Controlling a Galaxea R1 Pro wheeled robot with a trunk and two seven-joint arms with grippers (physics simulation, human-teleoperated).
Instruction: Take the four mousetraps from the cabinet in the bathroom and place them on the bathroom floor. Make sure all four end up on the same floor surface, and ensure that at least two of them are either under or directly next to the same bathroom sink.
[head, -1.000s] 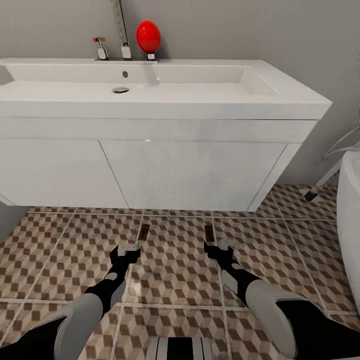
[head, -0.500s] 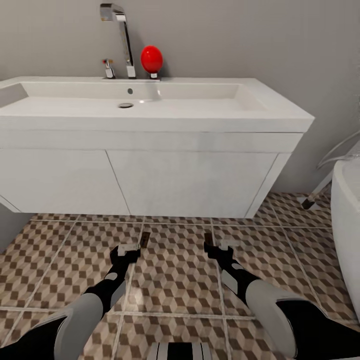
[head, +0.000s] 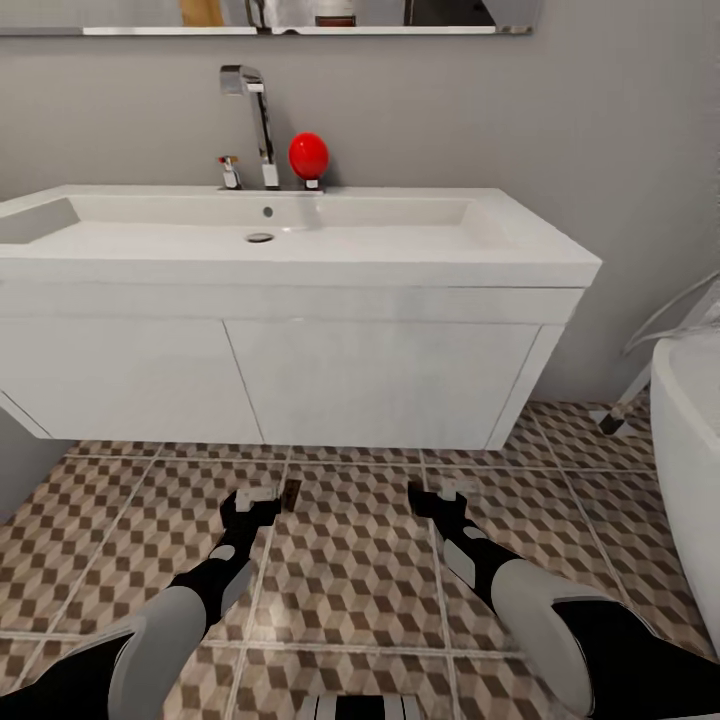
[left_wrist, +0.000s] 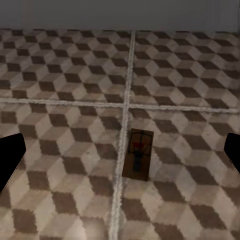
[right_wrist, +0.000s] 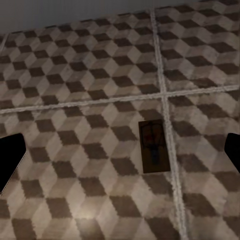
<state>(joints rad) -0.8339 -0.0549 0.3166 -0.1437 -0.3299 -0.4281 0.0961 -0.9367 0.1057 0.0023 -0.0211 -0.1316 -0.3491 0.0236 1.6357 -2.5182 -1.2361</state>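
Two mousetraps lie flat on the bathroom floor in front of the sink. One mousetrap rests just right of my left gripper; the left wrist view has it beside a grout line, between wide-apart fingertips. My right gripper hovers low over the tiles; its wrist view looks down on the other mousetrap, with the fingertips far apart. Both grippers are open and hold nothing. The white doors under the basin are closed.
A chrome tap and a red rounded object stand at the back of the basin. A white bathtub rises at the right edge, with thin metal legs beside it. A grey wall stands behind the basin.
The whole head view has shifted: the sink now looks lower and smaller, and the full tap and a mirror edge have come into view. Both arms keep their pose and stay open.
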